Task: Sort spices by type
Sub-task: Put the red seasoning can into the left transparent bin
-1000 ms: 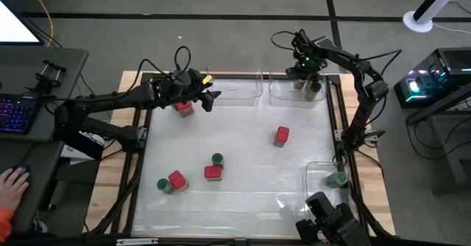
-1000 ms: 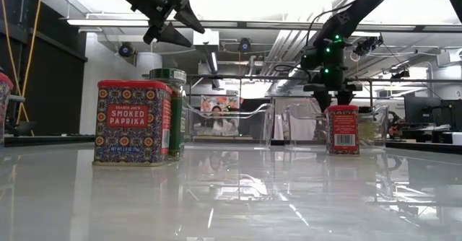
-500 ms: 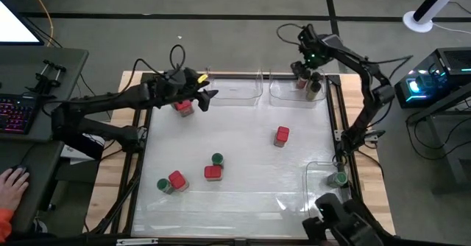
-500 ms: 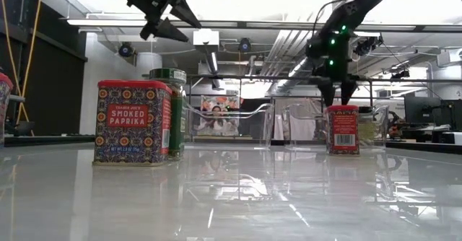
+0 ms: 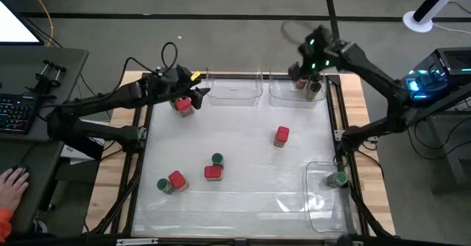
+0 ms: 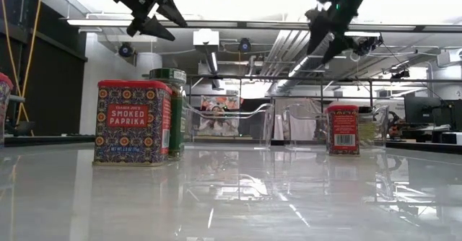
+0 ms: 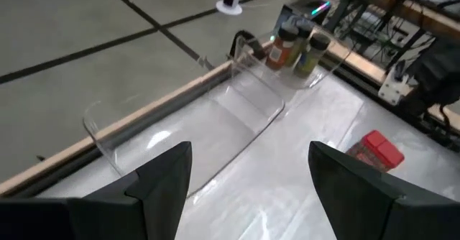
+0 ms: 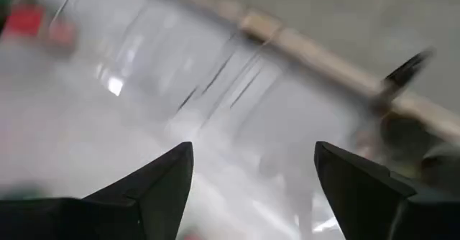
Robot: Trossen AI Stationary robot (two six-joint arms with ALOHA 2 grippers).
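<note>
Spice jars stand on the white table. A red-capped jar sits under my left arm, another red-capped jar toward the right. A green-capped jar, a red-capped jar, a red paprika tin and a green-capped jar group near the middle. Three dark-capped jars stand in the far right bin. One green-capped jar stands in the near right bin. My left gripper hovers open and high by the far left. My right gripper is open, raised above the far right bin.
A clear bin holding nothing sits at the far edge between the grippers; in the left wrist view this bin lies just ahead of the fingers. Wooden table rims frame the white surface. A person's hand rests at a desk to the left.
My right gripper has risen from low over the far right bin to well above it, tipping as it went; the three dark-capped jars stay in the bin. My left gripper has drifted up and a little toward the table's far left corner, still open.
</note>
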